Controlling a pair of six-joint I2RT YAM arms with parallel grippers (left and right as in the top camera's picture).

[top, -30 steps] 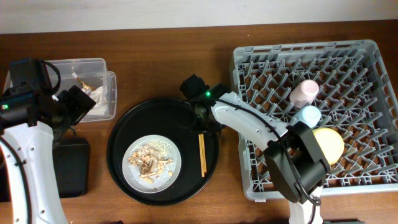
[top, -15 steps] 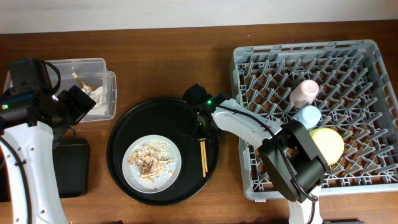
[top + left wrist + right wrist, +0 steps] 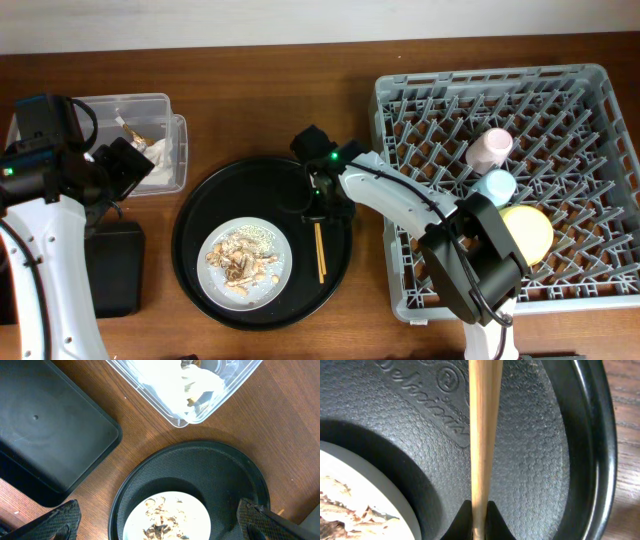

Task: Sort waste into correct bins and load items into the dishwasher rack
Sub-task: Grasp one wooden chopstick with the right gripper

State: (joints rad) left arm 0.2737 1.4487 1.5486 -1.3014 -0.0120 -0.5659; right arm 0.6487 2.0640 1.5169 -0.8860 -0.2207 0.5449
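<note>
Rack [image 3: 450, 76] on the right of the bench: grey, pegged, already carrying the pink cup [image 3: 490, 148], blue cup [image 3: 494, 186] and yellow bowl [image 3: 530, 230] along its right-centre. Round black tray [image 3: 200, 230] mid-bench holds the grey-white plate [image 3: 277, 281], which has beige scraps [image 3: 240, 258] on it. Chopsticks [image 3: 320, 250]: thin, pale wood, lying just right of the plate over the tray, apart from it. Clear tub [image 3: 178, 150] with crumpled wrappers sits top left, black bin tray [image 3: 115, 270] below it.

Right arm reaches from the rack side across the tray rim. Right gripper [image 3: 318, 205] has jaws pinched on the chopsticks' upper end. Wrist view shows the stick [image 3: 482, 435] running straight out between them. Left gripper [image 3: 160, 525] hangs beside the tub, jaws spread wide, holding nothing.
</note>
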